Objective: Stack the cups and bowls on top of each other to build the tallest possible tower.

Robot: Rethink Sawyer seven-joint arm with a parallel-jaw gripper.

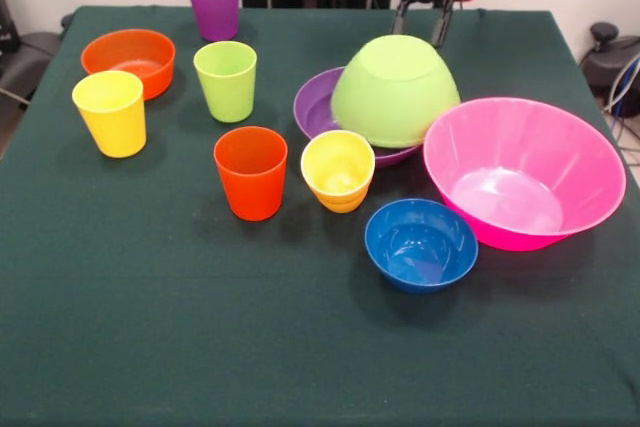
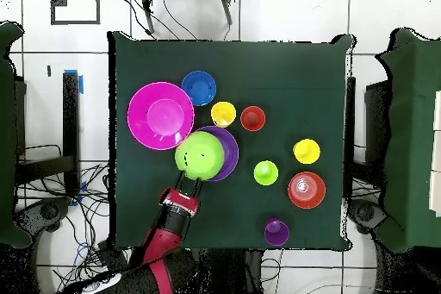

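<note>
Lime green bowl (image 1: 395, 89) inverted on the purple bowl (image 1: 318, 107), beside the pink bowl (image 1: 523, 169); gripper (image 1: 422, 25) just behind it, fingers spread and empty; cups standing separately on the table (image 1: 150, 327).

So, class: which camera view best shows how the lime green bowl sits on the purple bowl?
The front view: the lime green bowl is upside down, resting tilted in the purple bowl. The overhead view shows only its round lime green top overlapping the purple rim.
</note>
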